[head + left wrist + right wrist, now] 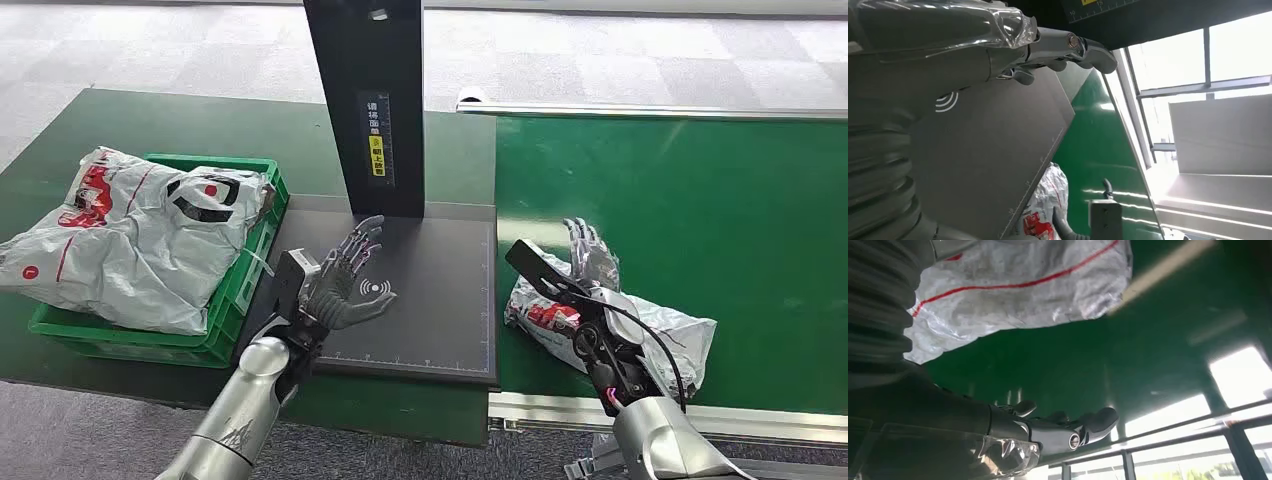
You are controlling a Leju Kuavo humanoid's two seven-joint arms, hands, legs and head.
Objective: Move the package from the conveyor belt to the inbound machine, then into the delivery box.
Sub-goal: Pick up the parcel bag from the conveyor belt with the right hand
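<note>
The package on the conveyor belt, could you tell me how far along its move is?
Done: nothing yet; the package still lies on the green belt. In hand: the right hand is open over it; the left hand hovers open above the scanner pad. Left: grasping, scanning, then the green box.

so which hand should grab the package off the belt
Right. The right hand is already over the package on the green conveyor belt, fingers spread. The left hand hovers open over the black inbound machine plate, apart from it.
</note>
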